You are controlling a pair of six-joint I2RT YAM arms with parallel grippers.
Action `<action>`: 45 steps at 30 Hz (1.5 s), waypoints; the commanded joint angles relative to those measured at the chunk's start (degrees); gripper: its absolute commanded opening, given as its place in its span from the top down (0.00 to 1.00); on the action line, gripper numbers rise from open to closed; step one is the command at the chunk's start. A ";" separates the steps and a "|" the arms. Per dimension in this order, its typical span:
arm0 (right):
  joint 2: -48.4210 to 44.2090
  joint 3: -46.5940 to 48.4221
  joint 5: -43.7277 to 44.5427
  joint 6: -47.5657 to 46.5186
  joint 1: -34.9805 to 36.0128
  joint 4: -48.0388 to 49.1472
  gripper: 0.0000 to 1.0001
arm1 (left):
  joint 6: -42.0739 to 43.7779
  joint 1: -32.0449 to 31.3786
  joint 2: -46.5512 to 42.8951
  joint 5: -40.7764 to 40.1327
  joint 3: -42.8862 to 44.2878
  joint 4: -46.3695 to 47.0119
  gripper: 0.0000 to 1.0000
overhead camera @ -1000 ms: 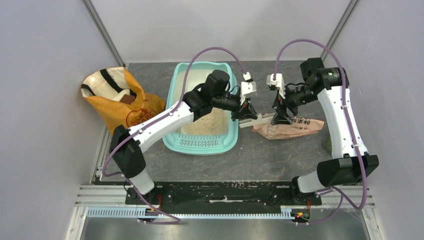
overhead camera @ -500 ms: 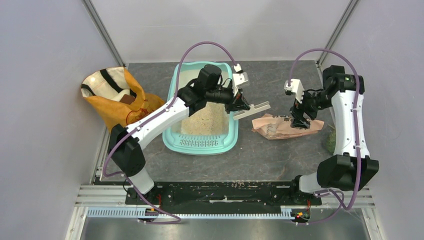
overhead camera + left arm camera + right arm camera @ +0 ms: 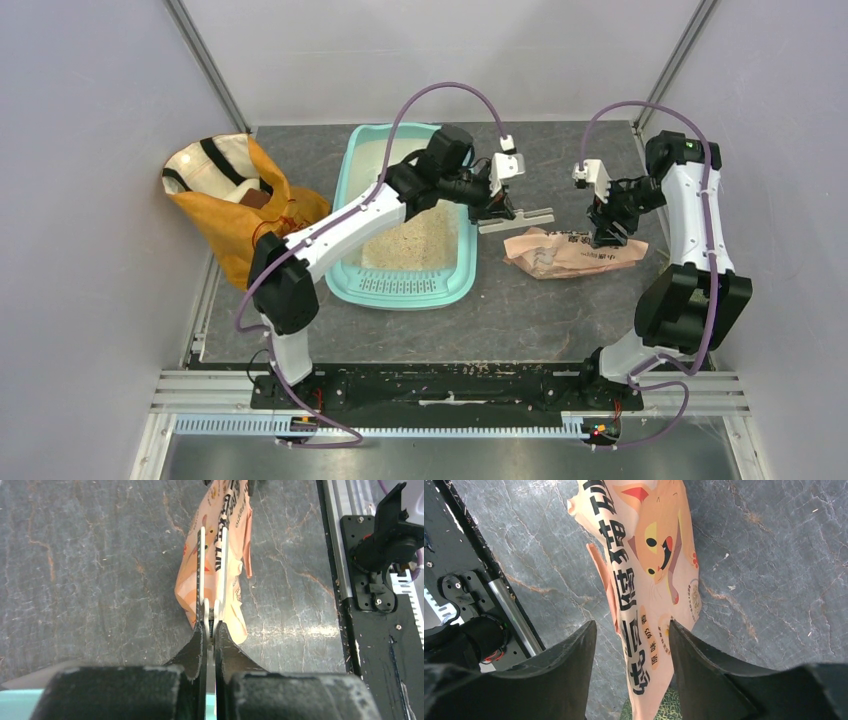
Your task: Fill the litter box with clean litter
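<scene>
While the clean litter (image 3: 418, 243) lay in the litter box (image 3: 400, 291), the left gripper (image 3: 497, 211), clamped on a white flat tool (image 3: 520, 218), had swung rightward toward the paper bag (image 3: 565, 253); the right gripper (image 3: 606, 235) hung above it, jaws apart.

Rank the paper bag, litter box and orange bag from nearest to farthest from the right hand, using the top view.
1. Paper bag, directly under the right hand.
2. Litter box, mid-table.
3. Orange bag, far left.
</scene>
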 commanded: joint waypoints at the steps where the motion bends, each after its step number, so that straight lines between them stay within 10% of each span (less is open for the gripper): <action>1: 0.79 0.19 0.51 -2.85 -0.92 0.36 0.42 | 5.97 -1.88 2.13 -0.28 4.89 -3.49 0.98; 13: 1.98 0.20 -0.93 -5.29 -1.99 0.45 0.71 | 6.32 -5.08 8.93 -2.52 11.54 -7.10 0.98; 45: 0.52 -0.94 -3.46 -7.25 -2.00 -1.10 1.00 | 8.11 -7.22 12.53 -8.23 15.86 -9.02 0.98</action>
